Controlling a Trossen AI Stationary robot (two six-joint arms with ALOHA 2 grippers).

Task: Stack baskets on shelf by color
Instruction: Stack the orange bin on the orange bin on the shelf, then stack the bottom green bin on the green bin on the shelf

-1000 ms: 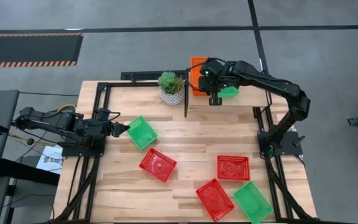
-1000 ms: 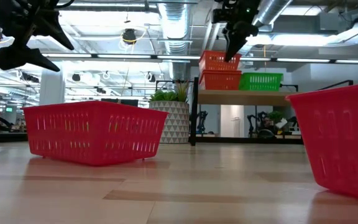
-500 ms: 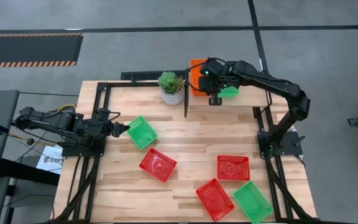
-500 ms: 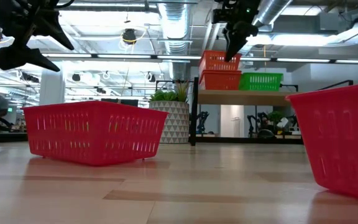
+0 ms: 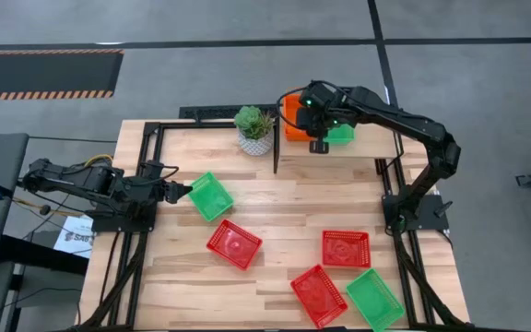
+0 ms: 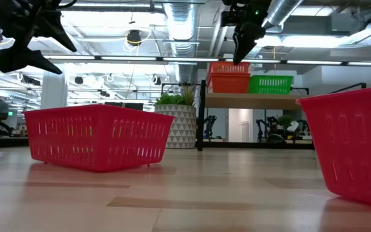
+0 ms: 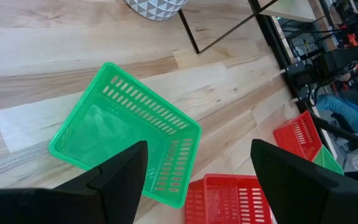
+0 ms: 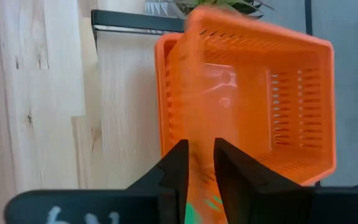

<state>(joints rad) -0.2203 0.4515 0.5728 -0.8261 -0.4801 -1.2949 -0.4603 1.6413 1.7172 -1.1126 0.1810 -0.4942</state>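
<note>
At top centre your right gripper (image 6: 245, 46) has just parted narrowly, and the orange basket (image 6: 228, 67) probably nests now.

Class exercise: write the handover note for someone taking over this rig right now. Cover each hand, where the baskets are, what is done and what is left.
Right hand: above the shelf, fingers apart, holding nothing.
Left hand: open, waiting beside a green basket on the table.
Done: orange baskets stacked on the shelf, one green basket next to them.
Left: three red baskets and two green ones, the second at, lie loose on the table.
</note>
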